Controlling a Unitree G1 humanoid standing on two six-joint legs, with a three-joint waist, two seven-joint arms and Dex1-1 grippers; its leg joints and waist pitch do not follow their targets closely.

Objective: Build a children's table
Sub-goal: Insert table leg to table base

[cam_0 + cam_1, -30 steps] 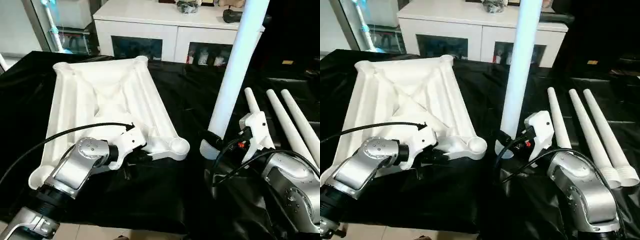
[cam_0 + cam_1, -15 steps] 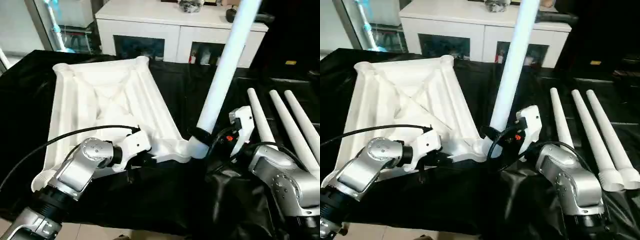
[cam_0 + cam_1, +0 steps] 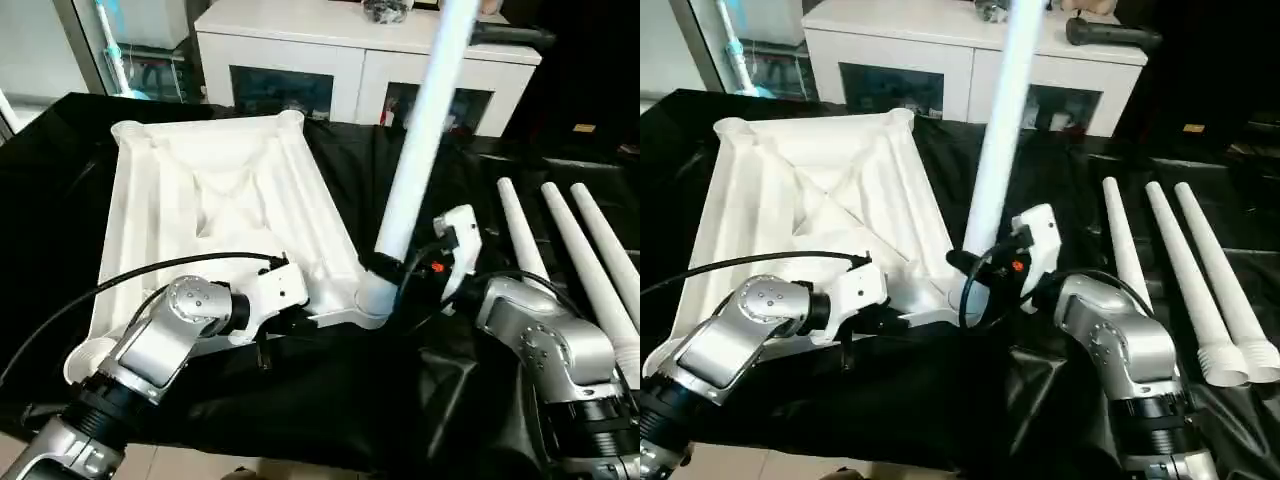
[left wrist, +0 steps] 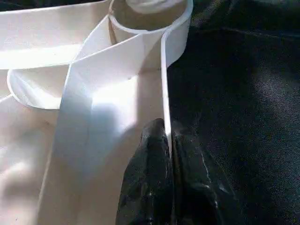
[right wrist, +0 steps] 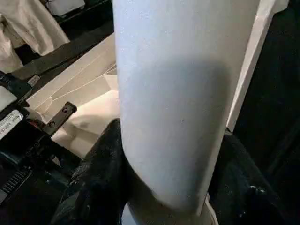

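The white tabletop (image 3: 220, 200) lies underside up on a black cloth, ribs showing. My left gripper (image 4: 166, 129) is shut on the thin rim of its near edge, close to the near right corner socket (image 4: 150, 14). My right gripper (image 3: 390, 270) is shut on the thick lower end of a white leg (image 3: 420, 120), which rises almost upright. One black finger (image 5: 101, 159) hugs each side of the tube. The leg's foot meets that corner socket (image 3: 372, 297); how deep it sits is hidden.
Three more white legs (image 3: 585, 260) lie side by side on the cloth at the right, beyond my right arm. A white cabinet (image 3: 300, 60) with glass doors stands behind the table. A black cable loops over my left forearm.
My right gripper has carried the leg left, from the cloth beside the tabletop onto the near right corner socket. The left gripper has shifted a little along the rim toward the corner and just closed on it.
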